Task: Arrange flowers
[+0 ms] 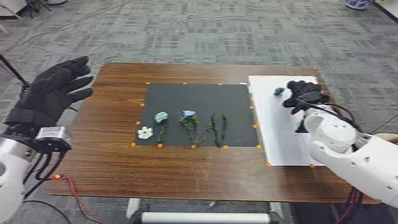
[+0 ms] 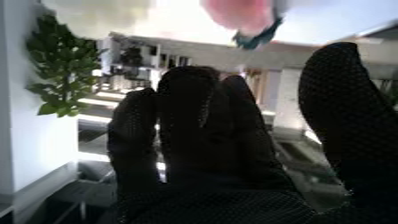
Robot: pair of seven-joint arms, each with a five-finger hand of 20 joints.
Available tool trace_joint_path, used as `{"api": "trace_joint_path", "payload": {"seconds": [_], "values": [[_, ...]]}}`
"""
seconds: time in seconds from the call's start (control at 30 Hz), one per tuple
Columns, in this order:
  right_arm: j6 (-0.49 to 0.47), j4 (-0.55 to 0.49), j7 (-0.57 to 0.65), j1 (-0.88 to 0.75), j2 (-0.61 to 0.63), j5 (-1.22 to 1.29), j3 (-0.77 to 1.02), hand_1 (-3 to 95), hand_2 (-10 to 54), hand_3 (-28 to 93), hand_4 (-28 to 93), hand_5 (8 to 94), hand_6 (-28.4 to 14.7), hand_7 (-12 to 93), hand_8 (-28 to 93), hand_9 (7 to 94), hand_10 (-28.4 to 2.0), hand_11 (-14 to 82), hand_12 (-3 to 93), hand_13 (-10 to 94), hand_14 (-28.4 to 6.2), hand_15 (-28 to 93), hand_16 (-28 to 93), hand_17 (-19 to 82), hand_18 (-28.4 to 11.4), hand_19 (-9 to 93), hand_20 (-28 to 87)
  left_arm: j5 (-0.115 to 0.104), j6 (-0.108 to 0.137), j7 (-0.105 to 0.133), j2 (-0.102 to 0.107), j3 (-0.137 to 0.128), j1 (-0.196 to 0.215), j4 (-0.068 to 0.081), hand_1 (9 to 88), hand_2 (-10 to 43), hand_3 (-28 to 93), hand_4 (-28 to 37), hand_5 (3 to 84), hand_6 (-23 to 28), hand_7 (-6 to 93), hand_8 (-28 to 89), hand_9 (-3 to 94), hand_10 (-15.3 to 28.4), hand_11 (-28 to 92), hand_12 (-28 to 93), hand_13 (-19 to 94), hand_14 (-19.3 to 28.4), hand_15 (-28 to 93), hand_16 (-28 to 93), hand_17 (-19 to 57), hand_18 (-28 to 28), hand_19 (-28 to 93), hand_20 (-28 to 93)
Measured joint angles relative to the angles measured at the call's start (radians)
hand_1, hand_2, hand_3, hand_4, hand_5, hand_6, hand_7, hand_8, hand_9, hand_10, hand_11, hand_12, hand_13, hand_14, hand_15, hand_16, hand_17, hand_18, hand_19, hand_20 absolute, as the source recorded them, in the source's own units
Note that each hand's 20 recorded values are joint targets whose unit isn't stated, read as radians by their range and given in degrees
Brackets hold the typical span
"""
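Right hand (image 1: pixel 305 93), over the white board (image 1: pixel 282 135) at two o'clock, and left hand (image 1: pixel 49 95), ten o'clock, are released; blue flower (image 1: pixel 189 113) central.

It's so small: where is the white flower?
In the head view, the white flower lies at the lower left of the dark mat, beside the pale green flower.
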Motion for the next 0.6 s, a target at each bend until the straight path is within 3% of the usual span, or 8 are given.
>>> {"api": "trace_joint_path", "payload": {"seconds": [0.23,0.3,0.33,0.43,0.5,0.6], "values": [[-0.043,0.034,-0.003,0.039,-0.023,-0.012,-0.045,33.3,-9.5,87,-28,45.0,-3.3,25,-13,51.1,-10.1,23.7,20.0,63,-6.4,76,30,31,-20.6,84,51,0.0,0.002,0.0,0.0,0.0,0.001,0.0,24.1,-2.4,68,-28.3,22.6,1.7,22.7,-11,17.2,9.8,22,19,7,12.6,44,-5,-10.8,19.2,41,12],[-0.06,0.047,0.002,0.053,-0.029,-0.019,-0.065,34.6,-9.5,86,-28,47.5,-2.5,29,-13,54.1,-10.3,30.4,22.7,64,-5.8,77,30,31,-20.3,84,52,0.0,0.002,0.0,0.0,0.0,0.002,0.0,24.0,-2.4,68,-28.3,22.6,1.7,22.6,-11,17.2,9.8,22,19,7,12.6,44,-6,-10.8,19.2,41,12],[-0.068,0.054,0.004,0.057,-0.032,-0.021,-0.071,36.5,-9.5,86,-28,50.5,-0.8,36,-15,57.4,-9.6,34.8,24.2,65,-5.6,77,31,32,-20.1,85,52,0.0,0.002,0.0,0.0,-0.001,0.002,-0.001,24.1,-2.4,68,-28.3,22.6,1.7,22.6,-11,17.2,9.8,22,19,7,12.6,44,-6,-10.8,19.2,41,12],[-0.061,0.081,0.015,0.075,-0.041,-0.028,-0.103,49.1,-9.5,80,-28,65.5,2.6,48,-1,78.5,-4.4,22.5,46.0,71,-4.2,75,33,36,-19.8,87,53,0.0,0.004,0.0,0.0,-0.002,0.005,-0.002,24.0,-2.4,68,-28.3,22.7,1.7,22.5,-11,17.3,9.8,22,19,7,12.7,44,-6,-10.8,19.2,41,12],[-0.003,0.107,0.019,0.097,-0.045,-0.04,-0.151,51.8,-9.5,80,-28,72.0,2.7,47,0,83.9,-3.1,20.8,49.8,74,-3.4,75,34,38,-19.5,88,53,0.0,0.004,0.0,0.0,-0.003,0.007,-0.003,24.0,-2.4,68,-28.3,22.7,1.7,22.5,-11,17.3,9.8,22,19,7,12.7,44,-5,-10.8,19.2,41,12],[0.166,0.132,0.019,0.116,-0.045,-0.061,-0.213,51.9,-9.5,82,-28,75.3,2.1,45,-2,86.1,-3.1,19.8,50.8,76,-3.2,73,34,40,-18.8,88,52,0.0,0.006,0.0,0.0,-0.007,0.01,-0.004,24.0,-2.4,68,-28.2,22.7,1.7,22.6,-11,17.3,9.9,22,19,7,12.7,44,-5,-10.8,19.2,41,12]]}}
